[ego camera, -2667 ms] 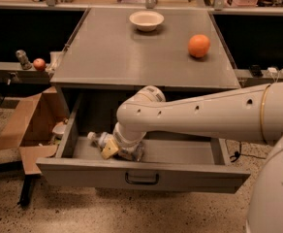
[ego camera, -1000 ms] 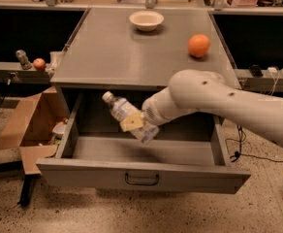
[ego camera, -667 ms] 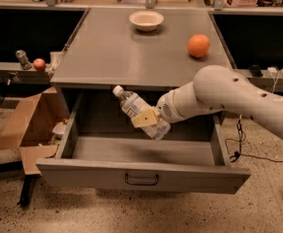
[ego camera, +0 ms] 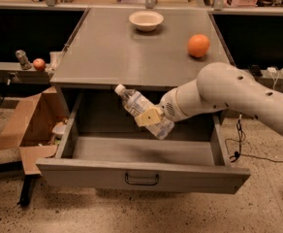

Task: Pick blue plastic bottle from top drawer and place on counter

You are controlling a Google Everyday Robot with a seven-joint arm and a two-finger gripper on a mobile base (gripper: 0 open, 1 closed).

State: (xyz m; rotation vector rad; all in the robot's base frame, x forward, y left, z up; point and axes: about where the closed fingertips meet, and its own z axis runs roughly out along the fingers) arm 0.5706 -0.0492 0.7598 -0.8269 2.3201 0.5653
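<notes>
The top drawer [ego camera: 83, 168] stands open. Above it hangs the blue plastic bottle [ego camera: 133, 101], cap tilted up-left just below the counter [ego camera: 112, 57] edge. The gripper [ego camera: 150, 116], clenched around its label, reaches in from the right, apparently to lift it onto the counter.

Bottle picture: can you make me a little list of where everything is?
gripper: shut on the blue plastic bottle, above the open drawer
blue plastic bottle: tilted, white cap pointing up and left, in the air just below the counter's front edge
top drawer: pulled open
counter: holds a bowl and an orange
bottle on counter: not yet
</notes>
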